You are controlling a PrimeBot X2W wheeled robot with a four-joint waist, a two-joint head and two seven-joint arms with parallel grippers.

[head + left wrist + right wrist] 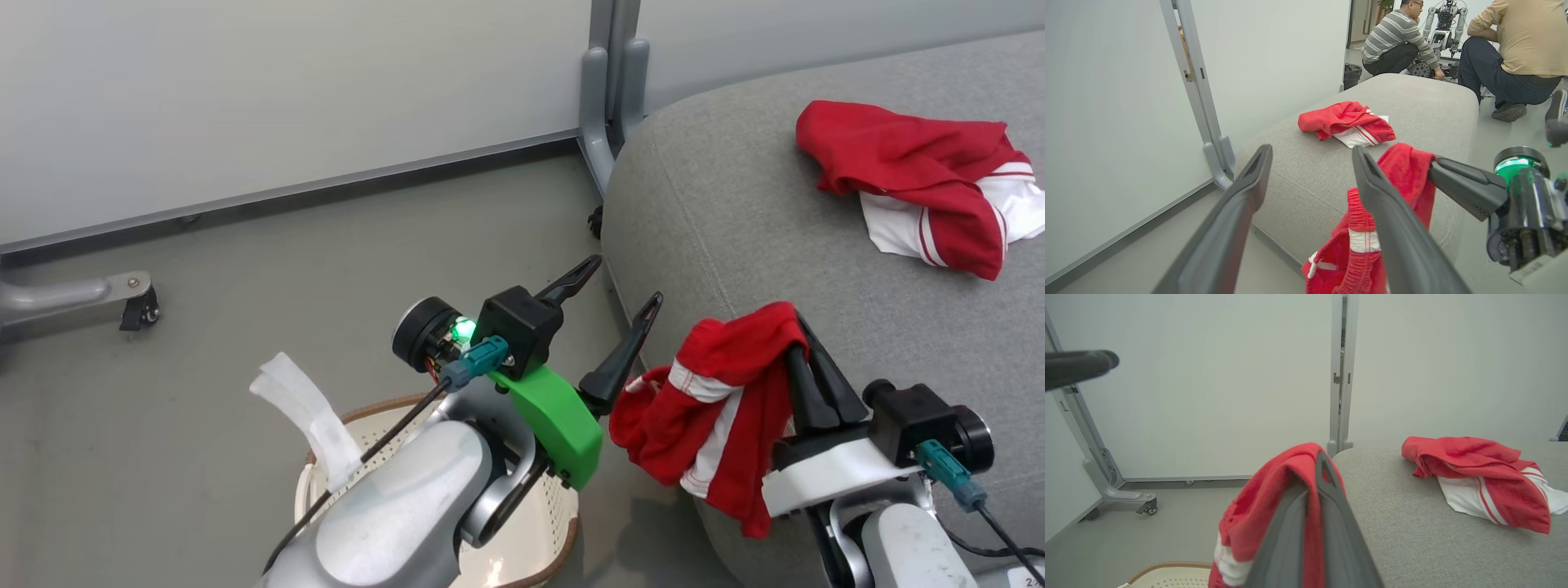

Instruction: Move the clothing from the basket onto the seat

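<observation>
The right gripper [802,343] has its jaws closed on a pair of red shorts [718,392] with white trim. The cloth is draped over the fingertips and hangs in a bunch at the near left corner of the grey seat [735,204], partly over the edge and above the floor. The left gripper [624,282] hovers just beside the hanging fabric with its jaws wide apart and holding nothing. The basket [535,523] sits below that arm, and the part of its inside that shows looks bare. A second red-and-white garment [914,180] already lies further in on the cushion. The step in hand looks like the placing. To do it well, the right arm should carry the shorts further over the cushion before letting go, because a release at this corner would likely let the dangling half drag the rest down onto the floor. Lower until the bulk of the cloth rests on the upholstery, then part the jaws and draw back along the fingers so the fabric looped over the tips slips off. Keep the left fingers clear of the gathered waistband.
</observation>
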